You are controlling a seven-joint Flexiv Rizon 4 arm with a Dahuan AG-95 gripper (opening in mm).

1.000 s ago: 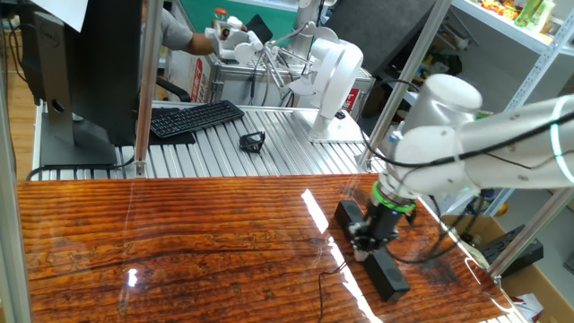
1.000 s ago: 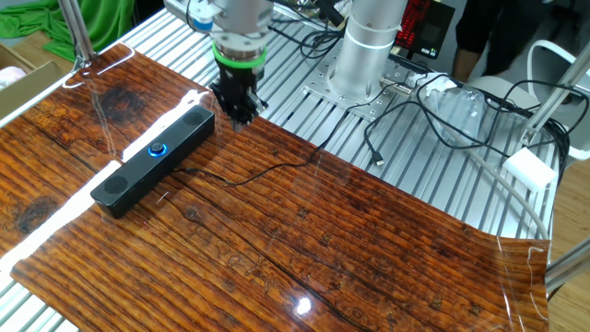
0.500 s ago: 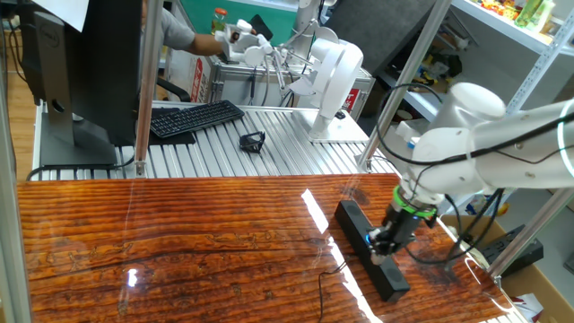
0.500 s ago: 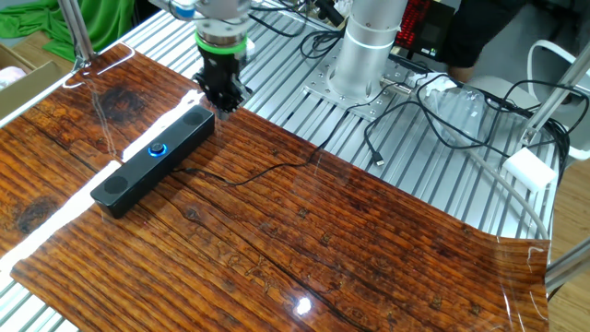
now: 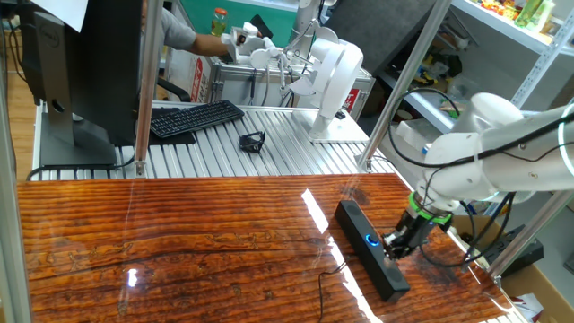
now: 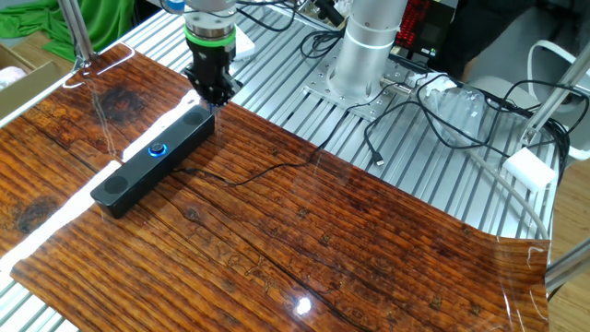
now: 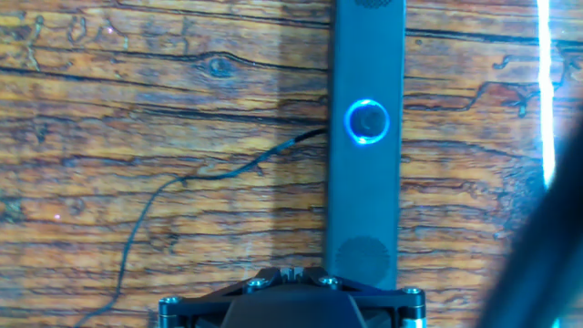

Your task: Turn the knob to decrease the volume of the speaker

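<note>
You have not yet touched the small round blue-ringed black knob [image 7: 367,121] midway along the long slim black speaker bar [image 6: 155,160] on the wooden desk [image 6: 304,231]; your hand [image 6: 213,96], fingers seemingly pressed together, hovers over the bar's end.

The counter [image 5: 179,242] has a dark red-brown wood grain and it shines under the light. Behind it lies a ribbed metal surface [image 5: 269,148]. On this surface rests a black keyboard [image 5: 195,117], and a small black object [image 5: 253,141] lies near it. A dark monitor [image 5: 76,63] stands at the left. In the other fixed view, loose cables [image 6: 406,111] lie on the ribs and green cloth [image 6: 55,18] sits in the far corner.
</note>
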